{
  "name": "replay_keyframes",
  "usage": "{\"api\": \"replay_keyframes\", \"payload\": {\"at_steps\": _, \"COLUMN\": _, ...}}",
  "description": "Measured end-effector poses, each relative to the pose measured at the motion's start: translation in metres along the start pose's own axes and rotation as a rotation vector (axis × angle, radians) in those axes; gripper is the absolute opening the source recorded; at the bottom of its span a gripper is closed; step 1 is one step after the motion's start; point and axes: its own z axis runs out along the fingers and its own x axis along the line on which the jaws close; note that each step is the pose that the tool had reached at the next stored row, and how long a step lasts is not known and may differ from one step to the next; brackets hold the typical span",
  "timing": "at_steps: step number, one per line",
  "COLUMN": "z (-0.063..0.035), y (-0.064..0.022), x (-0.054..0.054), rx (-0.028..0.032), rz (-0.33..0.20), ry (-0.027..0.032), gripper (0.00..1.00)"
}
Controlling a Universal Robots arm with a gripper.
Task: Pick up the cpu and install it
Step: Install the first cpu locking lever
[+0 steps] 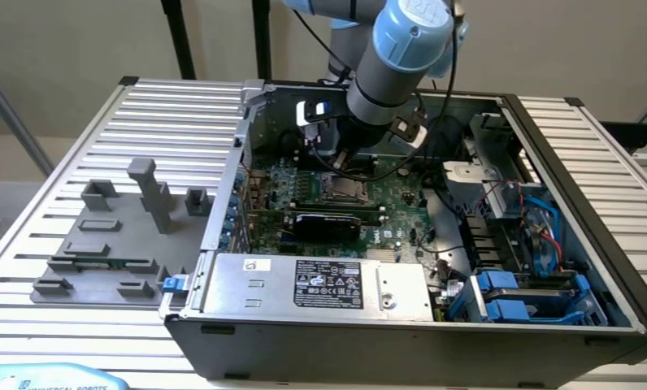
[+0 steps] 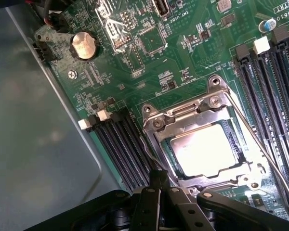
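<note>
The cpu (image 2: 207,151), a flat square chip with a bright silvery top, lies in the socket of the green motherboard (image 2: 135,91), inside the metal socket frame (image 2: 183,113). My gripper (image 2: 159,177) is shut, its dark fingertips pressed together just beside the frame's edge with nothing seen between them. In the exterior view the arm reaches down into the open computer case (image 1: 584,203), with the gripper (image 1: 348,162) just above the socket (image 1: 335,185).
Black memory slots (image 2: 120,144) flank the socket on both sides. A coin battery (image 2: 83,45) sits on the board. A power supply (image 1: 313,280) and blue drive bays (image 1: 518,296) fill the case front. Grey fixture blocks (image 1: 118,236) stand on the slatted table at the exterior view's left.
</note>
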Motion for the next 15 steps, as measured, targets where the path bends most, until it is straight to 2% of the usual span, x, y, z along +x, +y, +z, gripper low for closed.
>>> {"api": "replay_keyframes", "payload": {"at_steps": 15, "z": 0.0017, "y": 0.0081, "x": 0.0032, "rx": -0.0003, "rz": -0.001, "ry": -0.0011, "gripper": 0.11}}
